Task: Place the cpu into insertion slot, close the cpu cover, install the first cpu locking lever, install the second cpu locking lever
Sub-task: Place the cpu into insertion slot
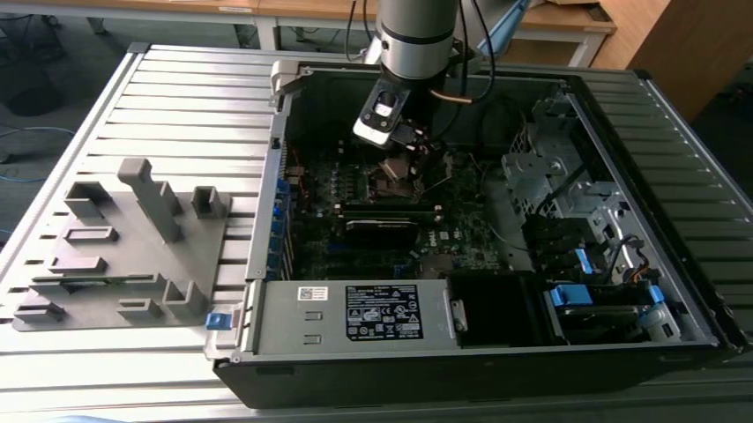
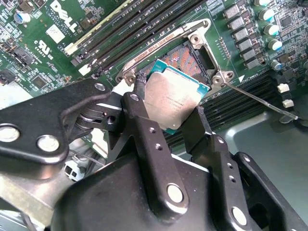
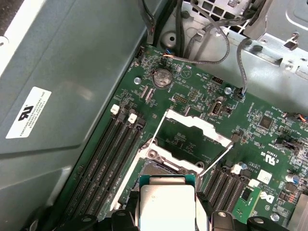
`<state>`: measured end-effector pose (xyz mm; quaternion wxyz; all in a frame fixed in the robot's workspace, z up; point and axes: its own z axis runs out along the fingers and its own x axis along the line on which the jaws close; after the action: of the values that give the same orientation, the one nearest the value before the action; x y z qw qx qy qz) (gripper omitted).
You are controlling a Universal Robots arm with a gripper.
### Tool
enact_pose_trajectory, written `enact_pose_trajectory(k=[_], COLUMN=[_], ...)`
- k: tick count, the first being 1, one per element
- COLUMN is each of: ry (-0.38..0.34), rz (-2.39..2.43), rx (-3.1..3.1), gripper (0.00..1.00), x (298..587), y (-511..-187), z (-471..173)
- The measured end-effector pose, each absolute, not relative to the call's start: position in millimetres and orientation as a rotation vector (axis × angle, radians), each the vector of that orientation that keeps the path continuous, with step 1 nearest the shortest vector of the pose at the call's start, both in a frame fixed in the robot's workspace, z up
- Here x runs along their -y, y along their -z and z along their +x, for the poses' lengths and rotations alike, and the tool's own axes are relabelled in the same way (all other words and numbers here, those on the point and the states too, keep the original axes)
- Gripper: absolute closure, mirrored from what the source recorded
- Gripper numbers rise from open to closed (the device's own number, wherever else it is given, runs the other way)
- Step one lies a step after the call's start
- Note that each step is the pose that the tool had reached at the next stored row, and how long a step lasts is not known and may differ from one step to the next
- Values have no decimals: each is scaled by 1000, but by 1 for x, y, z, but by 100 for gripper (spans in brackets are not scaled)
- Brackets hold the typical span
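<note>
My gripper (image 2: 171, 115) is shut on the cpu (image 2: 174, 98), a small silver-faced square chip pinched by two opposite edges between the black fingers (image 2: 144, 125). The cpu (image 3: 166, 204) hangs just over the insertion slot (image 2: 185, 54), whose dark pin field shows past the chip's far edge. The cpu cover (image 3: 192, 126), a thin silvery frame with a window, stands swung open beyond the slot (image 3: 161, 169). Two thin wire levers (image 3: 217, 158) stick out beside it. In the exterior view the gripper (image 1: 394, 145) reaches down into the open computer case above the slot (image 1: 394, 181).
Long black memory slots (image 3: 108, 159) flank the socket. Cables (image 3: 211, 53) and a metal drive cage (image 1: 559, 167) are on the exterior view's right. A power supply (image 1: 376, 313) fills the case front. A grey fixture plate (image 1: 118, 238) lies on the slatted table.
</note>
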<state>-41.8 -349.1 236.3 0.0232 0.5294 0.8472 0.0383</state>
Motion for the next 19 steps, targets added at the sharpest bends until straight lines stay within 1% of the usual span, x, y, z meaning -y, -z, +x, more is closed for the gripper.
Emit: enact_pose_trajectory(k=[19], ry=[-118], rz=[1661], rx=[-2608], gripper=[46], x=[349], y=[-236], z=[-42])
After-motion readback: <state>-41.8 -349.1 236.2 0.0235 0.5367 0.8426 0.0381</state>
